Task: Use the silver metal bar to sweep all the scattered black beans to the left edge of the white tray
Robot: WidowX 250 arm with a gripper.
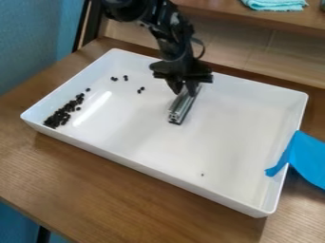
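Note:
The black gripper (184, 90) hangs down over the upper middle of the white tray (143, 168), shut on the far part of a silver metal bar (182, 107). The bar slants toward the near side, with its grooved end facing the camera and a dark strip along its underside. Many small black pieces (62, 114) lie in a heap at the tray's left corner. Several more are scattered left of the gripper, and a tiny dark speck (202, 174) rests near the front wall.
The tray's raised walls surround the bar on a wooden table (127, 190). Blue tape or cloth (306, 159) hangs over the right wall. A wooden shelf (222, 13) behind carries a folded turquoise cloth (275, 4).

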